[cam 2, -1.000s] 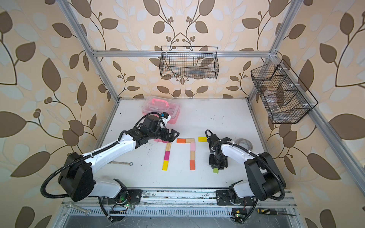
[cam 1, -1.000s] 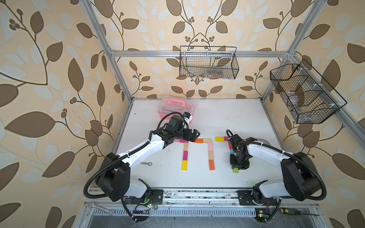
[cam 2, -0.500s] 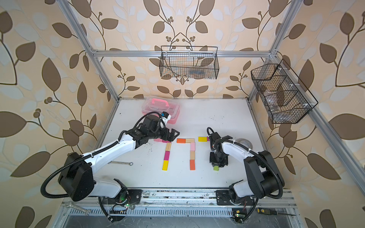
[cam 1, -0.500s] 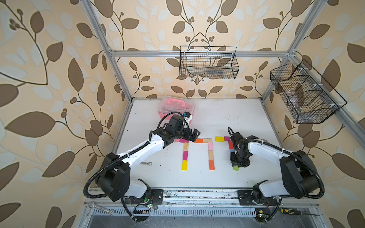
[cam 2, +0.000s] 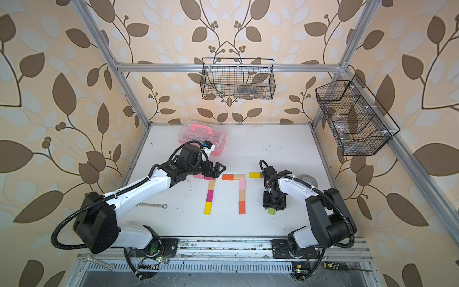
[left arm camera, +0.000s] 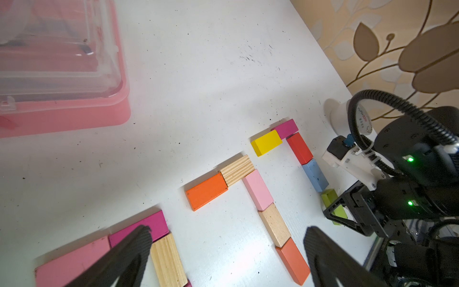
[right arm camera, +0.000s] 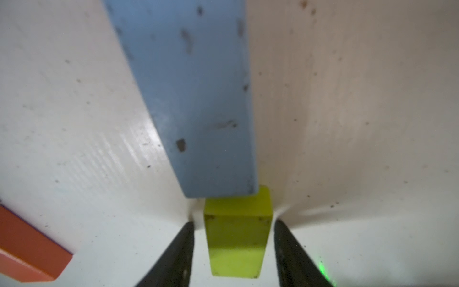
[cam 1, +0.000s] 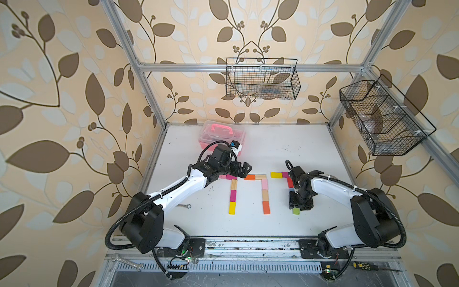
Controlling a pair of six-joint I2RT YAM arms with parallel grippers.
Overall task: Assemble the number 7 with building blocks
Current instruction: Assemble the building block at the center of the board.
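On the white table, the risk we see: a finger snagging the green block as our right gripper lifts, skewing the 7 at its stem. That block lies flat between the slightly spread fingers, touching neither, its end against the blue block. Our left gripper hangs wide and empty, well apart.

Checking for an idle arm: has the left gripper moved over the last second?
No. The left gripper still hovers open beside the middle figure's flat orange bar block.
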